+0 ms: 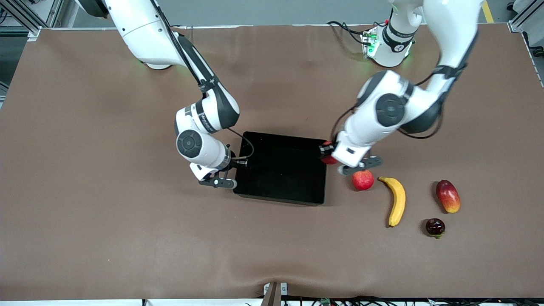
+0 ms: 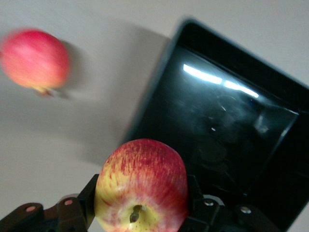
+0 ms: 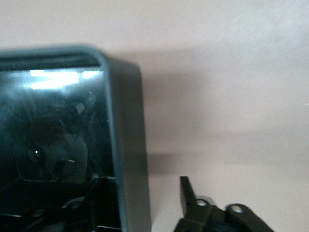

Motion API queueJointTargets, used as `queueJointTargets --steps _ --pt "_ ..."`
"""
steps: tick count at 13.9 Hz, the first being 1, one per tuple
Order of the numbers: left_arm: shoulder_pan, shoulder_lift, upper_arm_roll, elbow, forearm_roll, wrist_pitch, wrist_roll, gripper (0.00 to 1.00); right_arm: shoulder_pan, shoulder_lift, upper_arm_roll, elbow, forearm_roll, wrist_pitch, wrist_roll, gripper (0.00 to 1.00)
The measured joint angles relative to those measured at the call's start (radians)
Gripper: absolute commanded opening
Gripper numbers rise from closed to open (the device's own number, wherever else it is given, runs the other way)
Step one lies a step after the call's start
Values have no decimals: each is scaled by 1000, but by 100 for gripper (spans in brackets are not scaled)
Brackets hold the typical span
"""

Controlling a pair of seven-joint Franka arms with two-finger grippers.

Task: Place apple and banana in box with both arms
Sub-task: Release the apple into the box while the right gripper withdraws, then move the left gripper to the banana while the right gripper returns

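Observation:
My left gripper (image 1: 329, 154) is shut on the red apple with a yellowish patch (image 2: 140, 179) and holds it over the edge of the black box (image 1: 278, 199) toward the left arm's end. A bit of the apple (image 1: 328, 160) shows under the hand in the front view. The yellow banana (image 1: 397, 200) lies on the table beside the box, toward the left arm's end. My right gripper (image 1: 233, 170) is open and straddles the box wall (image 3: 128, 145) at the right arm's end, one finger inside and one finger (image 3: 186, 193) outside. The box looks empty.
A pinkish-red pomegranate (image 1: 362, 180) lies between the box and the banana; it also shows in the left wrist view (image 2: 34, 58). A red-yellow mango (image 1: 448, 196) and a small dark fruit (image 1: 435, 227) lie past the banana toward the left arm's end.

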Motion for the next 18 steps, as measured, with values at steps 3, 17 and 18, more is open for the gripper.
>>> queueJointTargets --steps 3,17,18 --pt "-60 79 4 -2 14 85 -51 0 -50 -51 -19 14 0 -97 -2 100" --pt "-126 304 22 123 295 121 -206 100 -446 -393 -32 26 -200 -472 -381 100" --pt "-120 280 22 148 295 75 -206 100 -456 -423 -32 26 -215 -490 -380 100"
